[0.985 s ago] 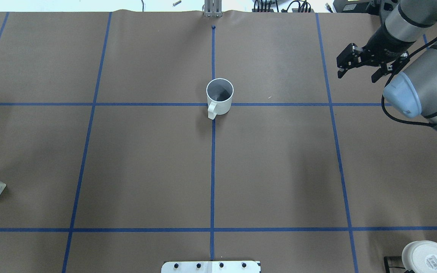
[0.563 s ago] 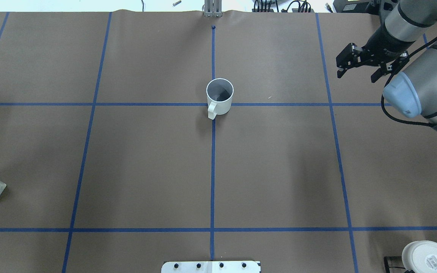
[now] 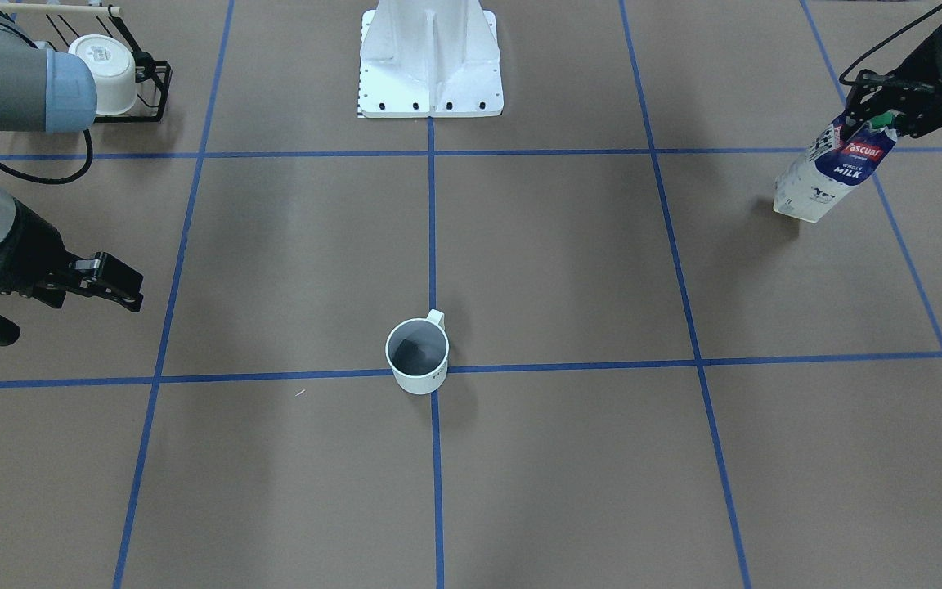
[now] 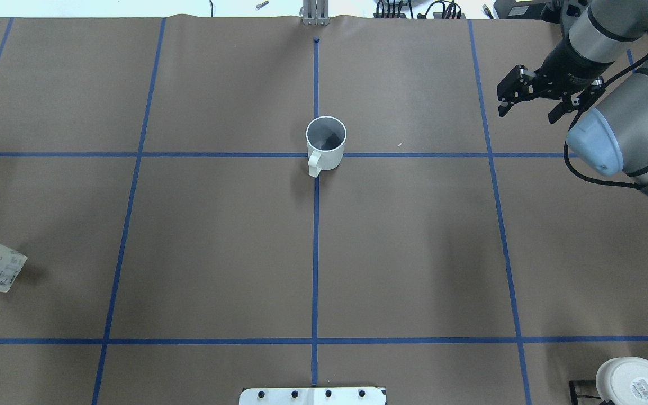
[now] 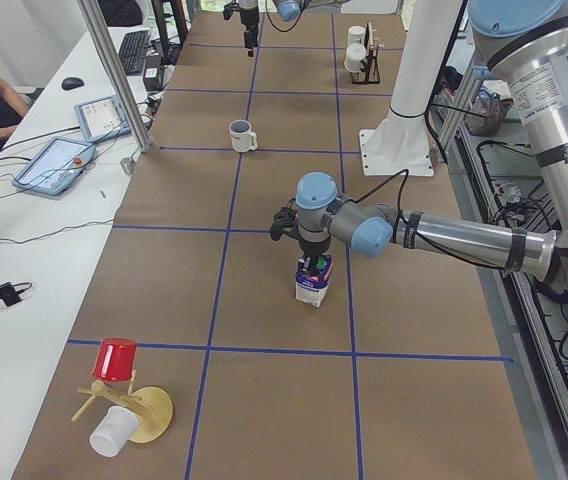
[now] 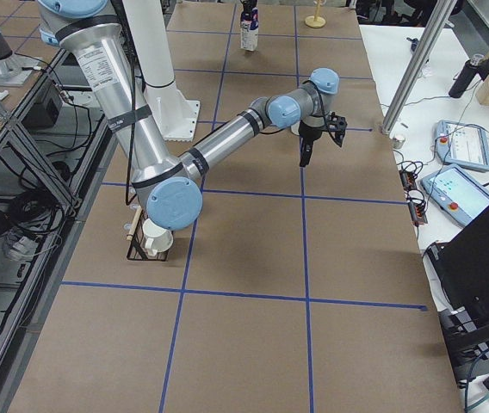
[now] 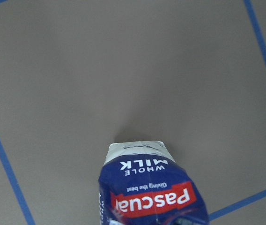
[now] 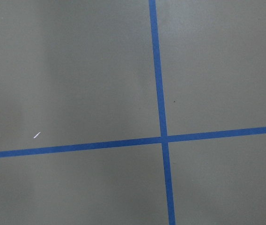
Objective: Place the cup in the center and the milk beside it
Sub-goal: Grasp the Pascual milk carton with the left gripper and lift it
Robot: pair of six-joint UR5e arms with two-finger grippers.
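Two tools show, and only the left tool (image 3: 878, 123) is working. It is clamped on the peaked top of the Pascual milk carton (image 3: 835, 168), far out on the robot's left side of the table (image 4: 217, 253). The carton hangs about upright from that grip. Its base looks to be at or barely above the table, though from these angles I cannot be sure it clears. The right tool (image 4: 526, 111) hovers well off to the robot's right, jaws spread and nothing between them. The white mug (image 4: 325, 147) stands upright on the crossing of blue tape lines (image 4: 315, 253) at the table's middle, its handle toward the robot, so the cup half of the task looks done.

The step in hand, I judge, is bringing the carton in to stand beside the mug. A grip this high lets the carton swing, so it should be lifted until the base cannot drag, then moved steadily without jerks. The approach is best made toward the mug's near flank, keeping clear of the handle. The carton should be kept upright as it descends and set down just beside the mug, not touching it. The jaws should part only once the base sits flat.
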